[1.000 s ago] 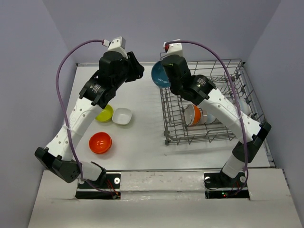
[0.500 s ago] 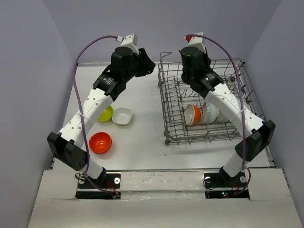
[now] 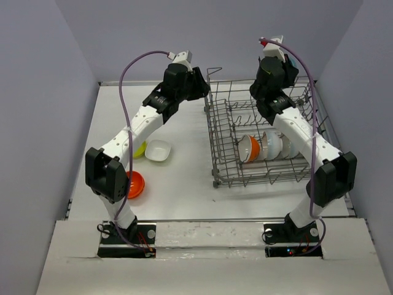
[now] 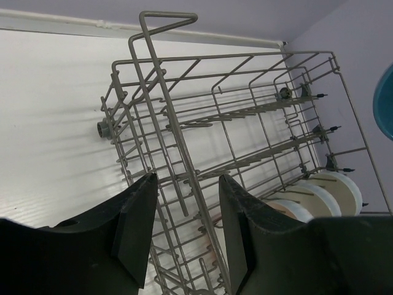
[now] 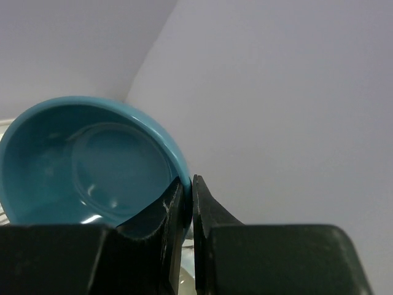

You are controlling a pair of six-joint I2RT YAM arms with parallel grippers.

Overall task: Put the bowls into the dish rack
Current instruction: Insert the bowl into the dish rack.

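My right gripper (image 5: 191, 184) is shut on the rim of a blue bowl (image 5: 86, 166), held high over the back right of the grey wire dish rack (image 3: 215, 141); the same bowl shows at the edge of the left wrist view (image 4: 385, 104). My left gripper (image 4: 187, 179) hangs open and empty above the rack's left wall, near the raised corner handle (image 4: 167, 17). An orange-and-white bowl (image 3: 249, 147) and white bowls (image 3: 273, 144) stand on edge inside the rack. A squarish white bowl (image 3: 158, 150), a yellow-green bowl (image 3: 139, 148) and an orange-red bowl (image 3: 134, 184) lie on the table.
The rack fills the right half of the white table (image 3: 184, 178). Grey walls close in the back and both sides. The left arm's elbow (image 3: 104, 175) partly covers the orange-red bowl. Purple cables arc over both arms.
The right gripper has carried the blue bowl from the rack's back left corner up and over to its back right. The left gripper has swung right to the rack's corner.
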